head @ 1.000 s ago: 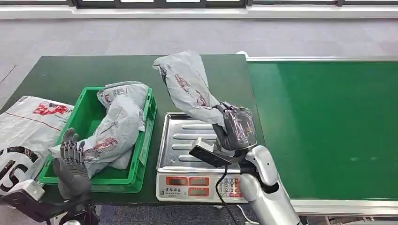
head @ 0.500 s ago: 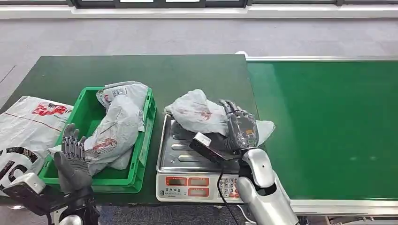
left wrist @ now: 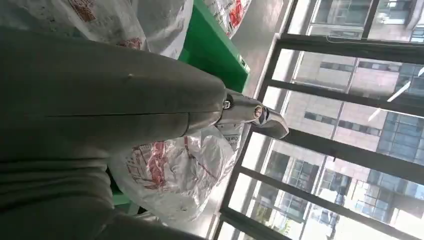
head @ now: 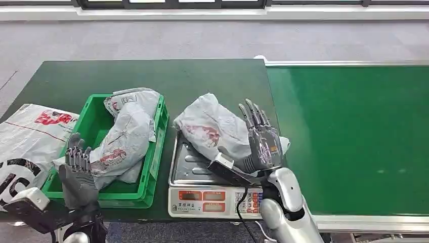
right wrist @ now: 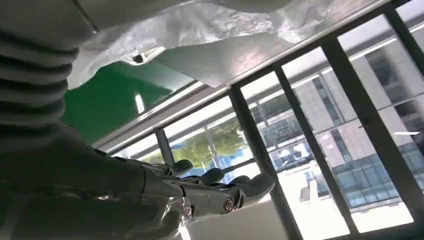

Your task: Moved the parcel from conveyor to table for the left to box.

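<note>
A grey plastic parcel [head: 215, 126] with red print lies on the steel pan of the scale [head: 189, 169], its right end hanging over the pan's edge. My right hand [head: 261, 142] stands in front of its right part with fingers straight and spread, holding nothing; the right wrist view shows the parcel [right wrist: 215, 25] close beside that hand [right wrist: 210, 192]. My left hand [head: 77, 174] hovers open at the near left corner of the green box [head: 158, 147], which holds another grey parcel [head: 126, 134]. The same hand [left wrist: 252, 112] appears in the left wrist view.
The green conveyor [head: 354, 136] runs along the right, bare. A large white bag [head: 28, 139] with red and black print lies left of the box. The dark green table [head: 76, 76] is bare behind the box and scale.
My right hand let go of the parcel it held upright at the scale pan and spread its fingers, and the parcel settled onto the pan. The left hand barely moved.
</note>
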